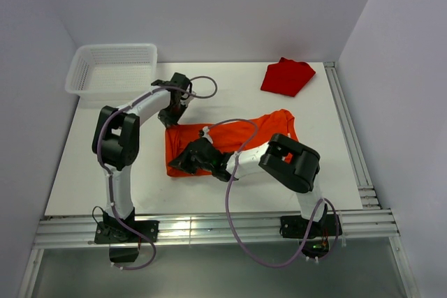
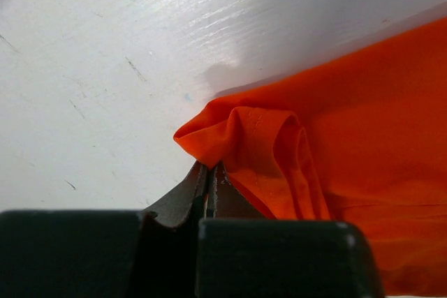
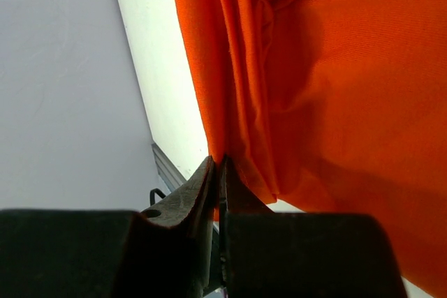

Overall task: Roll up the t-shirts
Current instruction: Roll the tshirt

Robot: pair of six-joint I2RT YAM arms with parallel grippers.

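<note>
The orange t-shirt [image 1: 230, 139] lies flat in the middle of the white table, its left edge bunched. My left gripper [image 1: 170, 121] is shut on that shirt's far left corner; in the left wrist view the cloth [image 2: 279, 151] folds up right at the pinched fingertips [image 2: 209, 167]. My right gripper [image 1: 176, 167] is shut on the near left corner, and in the right wrist view the orange cloth [image 3: 328, 88] hangs in pleats from the tips [image 3: 218, 160]. The darker red t-shirt [image 1: 286, 77] lies folded at the back right, away from both grippers.
A white mesh basket [image 1: 112, 71] stands at the back left corner, just behind the left arm. Aluminium rails [image 1: 349, 137] run along the right and near edges of the table. Grey walls close in the back and sides.
</note>
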